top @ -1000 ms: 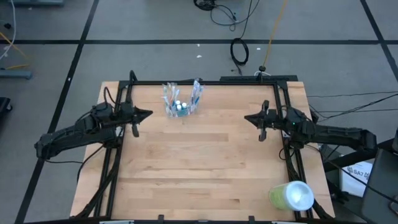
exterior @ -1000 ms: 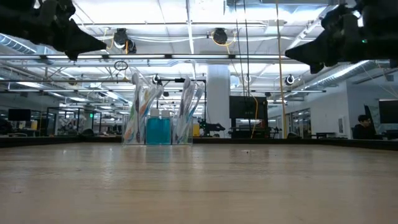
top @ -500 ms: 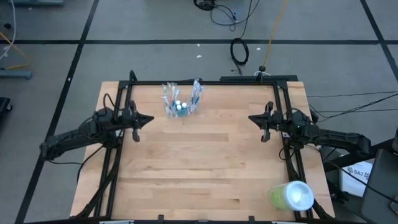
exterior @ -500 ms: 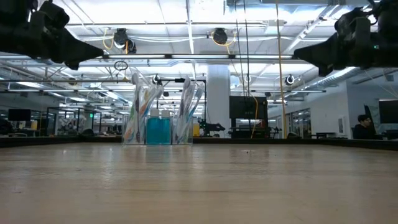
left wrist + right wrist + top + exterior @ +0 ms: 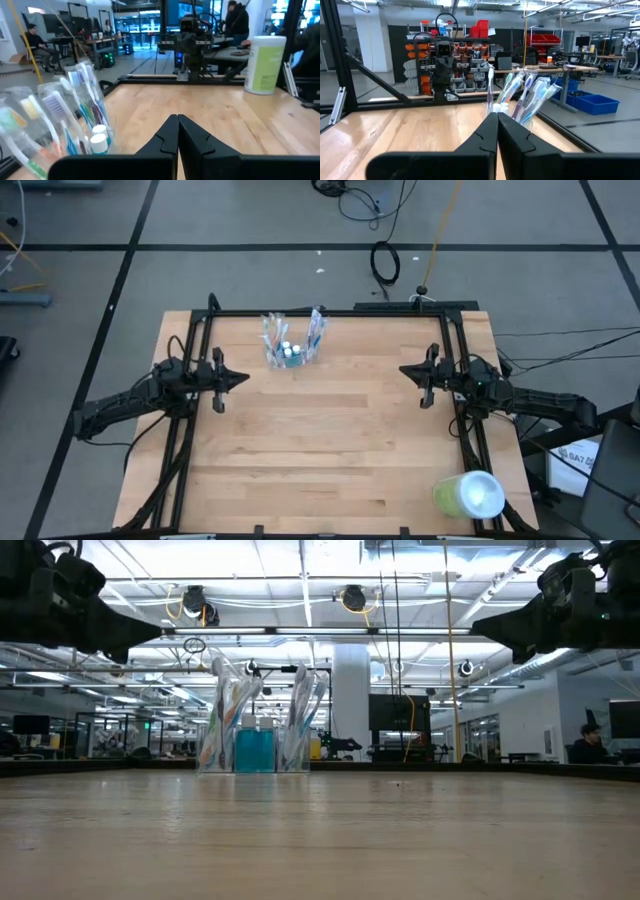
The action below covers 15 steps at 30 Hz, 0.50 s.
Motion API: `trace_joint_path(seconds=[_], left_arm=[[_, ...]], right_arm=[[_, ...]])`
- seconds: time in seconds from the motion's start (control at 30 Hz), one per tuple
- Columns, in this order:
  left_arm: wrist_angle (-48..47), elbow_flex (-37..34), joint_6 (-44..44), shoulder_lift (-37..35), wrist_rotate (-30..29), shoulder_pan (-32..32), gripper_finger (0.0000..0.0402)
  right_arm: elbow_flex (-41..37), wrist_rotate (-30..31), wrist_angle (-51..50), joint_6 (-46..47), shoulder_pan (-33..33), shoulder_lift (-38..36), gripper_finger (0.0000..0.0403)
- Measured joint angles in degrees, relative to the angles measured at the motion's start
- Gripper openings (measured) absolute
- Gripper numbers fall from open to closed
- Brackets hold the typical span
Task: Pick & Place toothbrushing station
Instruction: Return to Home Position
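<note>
The toothbrushing station [image 5: 291,340], a clear cup holding several blue, green, orange and white toothbrushes and white-capped tubes, stands by its base on the table near the far edge. It also shows in the low view [image 5: 258,730], the left wrist view [image 5: 70,117] and the right wrist view [image 5: 517,97]. My left gripper [image 5: 243,378] is shut and empty at the table's left side, above the surface. My right gripper [image 5: 402,371] is shut and empty at the right side, also raised.
A large lime-green cylinder with a white end [image 5: 468,494] stands at the near right corner of the table. A black frame [image 5: 330,312] runs along the far edge and both sides. People sit and stand in the room beyond.
My left gripper has moved a little toward the table's near edge, staying shut. My right gripper has drawn slightly toward the right edge, then kept still. The station has not moved.
</note>
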Motion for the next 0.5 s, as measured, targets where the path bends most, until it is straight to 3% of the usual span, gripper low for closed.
trace_joint_path(seconds=[0.13, 0.37, 0.5], left_arm=[[5.61, -3.16, -1.98, -0.03, -0.72, 0.0, 0.0012], [5.15, -3.0, -3.06, 0.51, -0.44, 0.0, 0.0004], [5.3, -3.0, -4.02, 0.51, -0.48, 0.0, 0.0025]], right_arm=[[-0.03, 0.0, 0.0, 0.0, 0.0, 0.0, 0.0001], [-0.04, 0.01, 0.0, 0.0, 0.0, 0.02, 0.0004], [-0.04, 0.0, -0.01, 0.0, 0.0, 0.02, 0.0003]])
